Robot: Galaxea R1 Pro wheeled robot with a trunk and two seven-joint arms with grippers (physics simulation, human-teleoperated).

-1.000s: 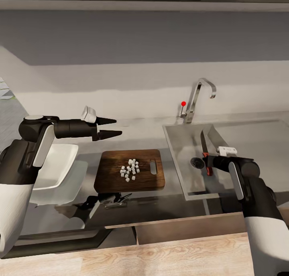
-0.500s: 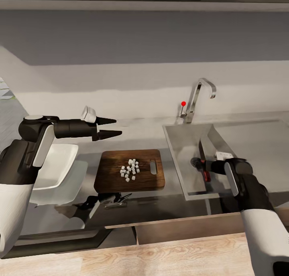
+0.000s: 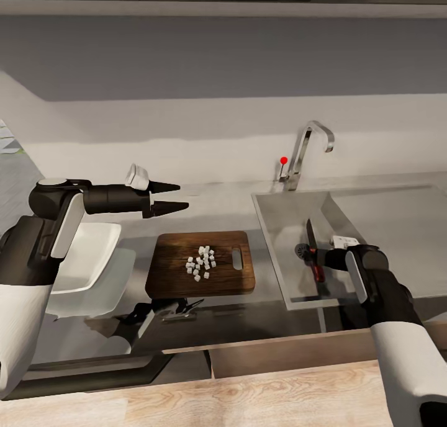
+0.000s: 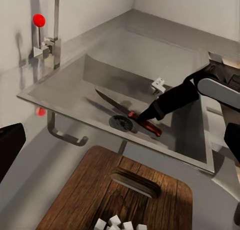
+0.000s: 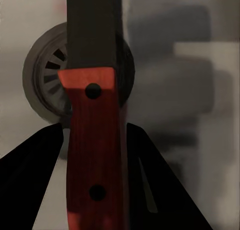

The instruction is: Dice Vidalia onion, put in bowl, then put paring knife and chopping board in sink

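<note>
Colours at the kitchen counter
Red-handled, dark-bladed paring knife (image 3: pixel 313 253); brown grained chopping board (image 3: pixel 180 277) with white onion dice (image 3: pixel 200 262); white bowl (image 3: pixel 87 256); grey steel sink (image 3: pixel 276 228).

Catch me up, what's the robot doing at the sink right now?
The right end effector holds the paring knife by its red handle, low inside the sink, blade over the drain. The left end effector hangs open above the countertop, holding nothing. The diced onion sits on the chopping board; none shows in the bowl.
</note>
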